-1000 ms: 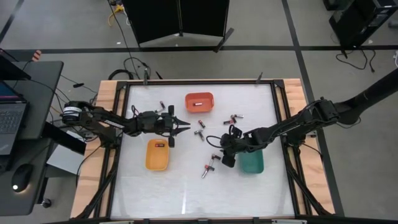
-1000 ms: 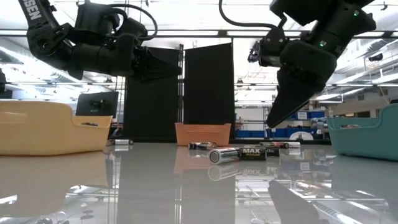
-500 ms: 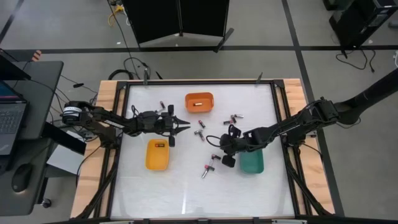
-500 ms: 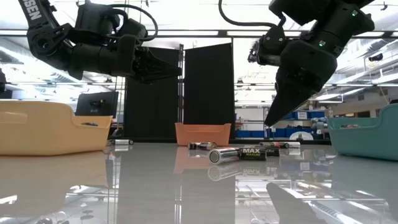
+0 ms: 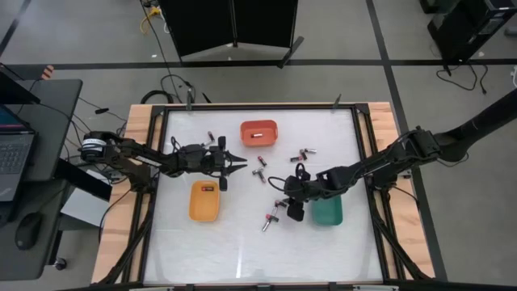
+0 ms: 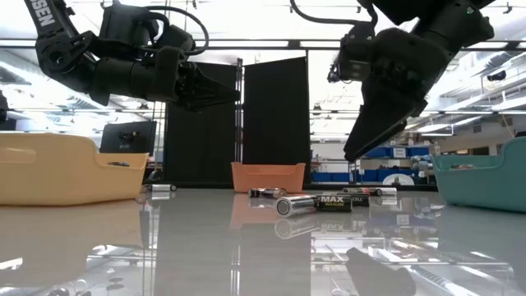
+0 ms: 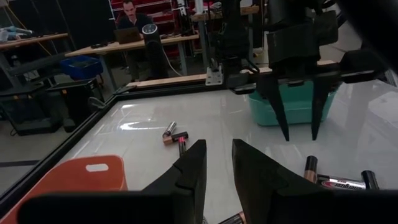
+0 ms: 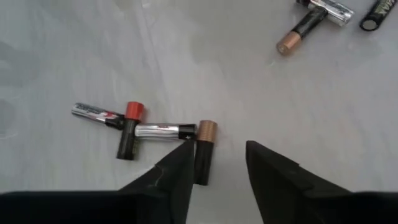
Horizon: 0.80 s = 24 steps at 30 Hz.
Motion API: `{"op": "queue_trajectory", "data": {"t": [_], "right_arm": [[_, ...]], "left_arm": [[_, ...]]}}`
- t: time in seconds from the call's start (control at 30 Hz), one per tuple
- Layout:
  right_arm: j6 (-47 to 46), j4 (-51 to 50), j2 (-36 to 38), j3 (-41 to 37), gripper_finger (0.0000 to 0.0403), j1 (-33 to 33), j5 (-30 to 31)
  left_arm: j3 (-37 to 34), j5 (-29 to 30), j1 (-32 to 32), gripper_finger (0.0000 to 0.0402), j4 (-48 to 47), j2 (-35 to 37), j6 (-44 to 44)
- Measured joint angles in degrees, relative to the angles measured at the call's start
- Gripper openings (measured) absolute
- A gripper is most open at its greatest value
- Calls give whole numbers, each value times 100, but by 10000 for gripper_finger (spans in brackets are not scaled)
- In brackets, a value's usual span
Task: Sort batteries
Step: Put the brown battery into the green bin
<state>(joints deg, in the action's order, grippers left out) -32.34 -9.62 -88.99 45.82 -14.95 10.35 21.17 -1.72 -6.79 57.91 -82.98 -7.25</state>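
Small dark and silvery batteries lie scattered on the white table: a cluster (image 8: 155,132) just beyond my right gripper's fingertips, others (image 5: 259,173) mid-table, some (image 5: 304,153) farther back, and some (image 5: 214,139) near the far left. My right gripper (image 5: 289,207) hovers open above the cluster (image 5: 271,217), pointing slantwise down, beside the green tray (image 5: 327,213). Its two fingers (image 7: 281,118) stand apart with nothing between them. My left gripper (image 5: 241,167) waits level above the table, open by a narrow gap and empty, past the yellow tray (image 5: 203,202).
An orange tray (image 5: 258,132) stands at the far middle, with a battery inside. The table is framed by a dark rail (image 5: 361,162) and wooden edges. Bare white surface lies toward the near edge. A person sits at a desk in the room beyond.
My right gripper has tipped a little, its fingertips swinging slightly upward and toward the table's near edge. The batteries lie where they were.
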Motion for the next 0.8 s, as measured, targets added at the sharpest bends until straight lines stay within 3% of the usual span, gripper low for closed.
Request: {"op": "queue_trajectory", "data": {"t": [0.5,0.8], "right_arm": [[-406,-45,-174,58,167,-171,29],[-116,-1197,-573,1067,188,-104,-138]], "left_arm": [[2,0,15,83,-92,0,4],[4,2,15,83,-211,-2,44]]}}
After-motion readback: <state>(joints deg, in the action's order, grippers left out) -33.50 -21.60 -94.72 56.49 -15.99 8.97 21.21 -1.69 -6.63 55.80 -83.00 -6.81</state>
